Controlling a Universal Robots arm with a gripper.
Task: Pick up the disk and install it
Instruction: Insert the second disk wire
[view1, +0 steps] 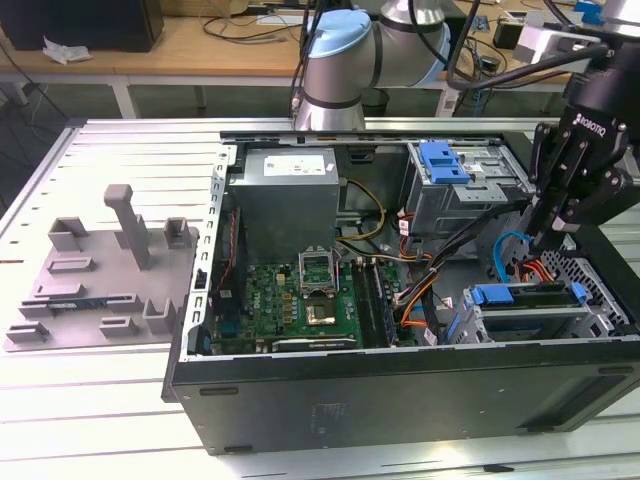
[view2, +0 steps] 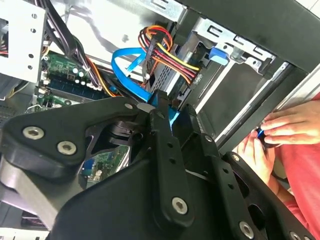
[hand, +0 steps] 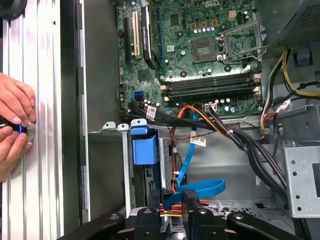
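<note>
one open computer case (view1: 400, 385) lies on its side on one slatted metal table (view1: 110, 150); one black gripper (view1: 553, 232) hangs over the case's end at the exterior view's right, above the lower drive bay near that corner; its linked fingers (hand: 190, 197) reach down among the cables, and in the second wrist view a blue edge sits just between the finger links, yet whether the fingers are clenched on anything or released i cannot tell; the disk (view1: 525, 297) sits in the lower drive bay by the case's front edge, one blue carrier tab (hand: 144, 145) showing at its end in the first wrist view; one blue plastic bracket (view1: 443, 160) rests atop one grey drive cage (view1: 470, 195) toward the far corner of the case; one flat blue data cable (hand: 197, 187) loops beside one bundle of red, yellow and orange wires (view2: 167, 52); one green motherboard (view1: 290, 300) fills the case's middle, with one grey power supply (view1: 285, 195) along the far edge; on the table, at the exterior view's left of the case, stands one grey plastic fixture (view1: 100, 270) with several upright posts; two hands (hand: 15, 125) of a person rest on the table just beside the case wall, pinching a small dark and blue object
</note>
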